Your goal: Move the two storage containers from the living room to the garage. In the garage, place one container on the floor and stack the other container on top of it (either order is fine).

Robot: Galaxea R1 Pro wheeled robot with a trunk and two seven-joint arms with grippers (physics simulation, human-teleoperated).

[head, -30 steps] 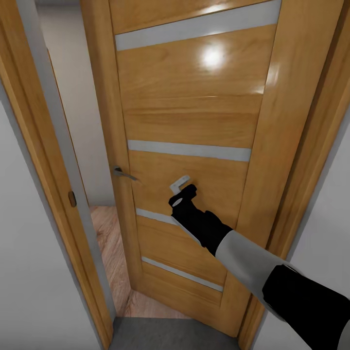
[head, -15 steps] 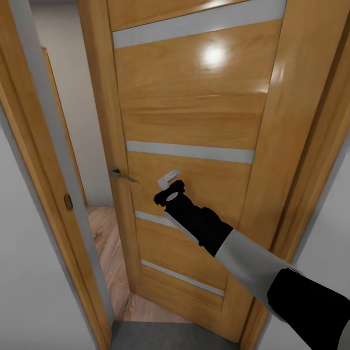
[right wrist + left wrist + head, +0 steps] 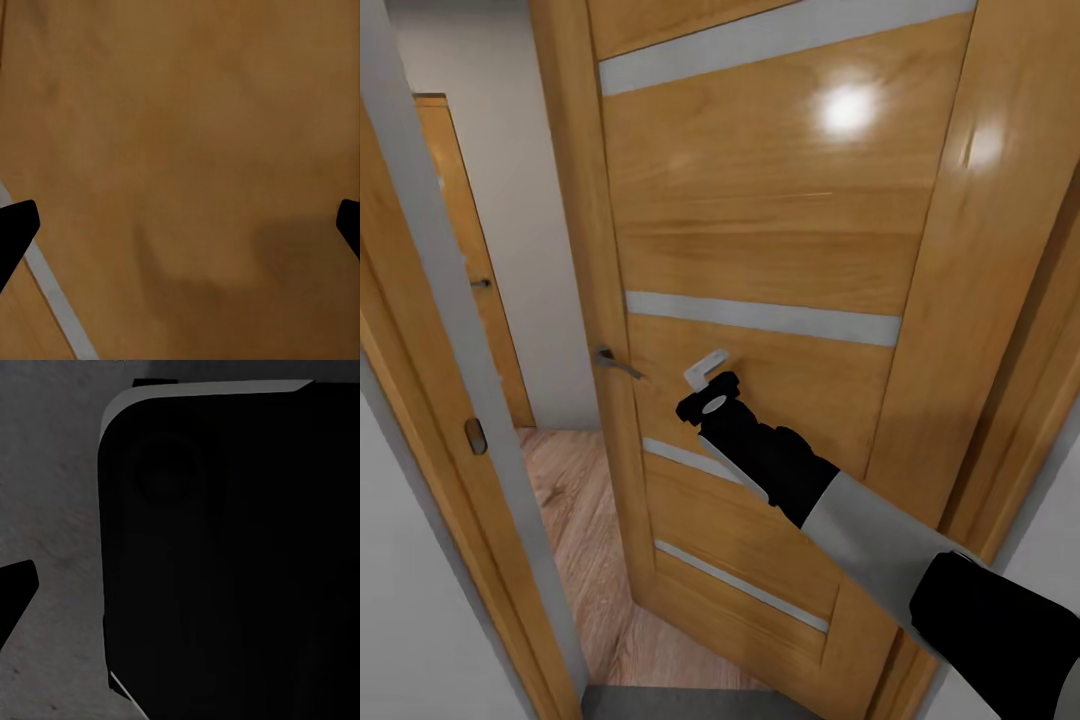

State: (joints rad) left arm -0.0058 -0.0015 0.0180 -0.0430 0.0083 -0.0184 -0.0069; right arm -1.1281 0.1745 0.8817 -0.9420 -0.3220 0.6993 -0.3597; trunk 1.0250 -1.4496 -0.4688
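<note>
The two storage containers are out of view. My right gripper (image 3: 705, 383) rests against the face of an orange wooden door (image 3: 760, 230), just right of its metal handle (image 3: 615, 362). In the right wrist view the right gripper (image 3: 180, 225) is open, its dark fingertips (image 3: 15, 229) far apart with bare door wood between them. My left gripper (image 3: 180, 589) hangs low over the dark grey concrete floor (image 3: 52, 510), beside a dark part of the robot (image 3: 225, 555); one fingertip (image 3: 15, 592) shows at the frame's edge, set wide.
The door stands partly open, hinged on the right. The door frame (image 3: 430, 330) is close at the left. Through the gap lie a light wood plank floor (image 3: 575, 520), a white wall (image 3: 520, 200) and another wooden door (image 3: 465, 270). A grey floor strip (image 3: 690, 703) lies at the threshold.
The door has swung further open and the gap at the left has widened, showing another door beyond. My right gripper shifted left along the door face. The head view has also shifted.
</note>
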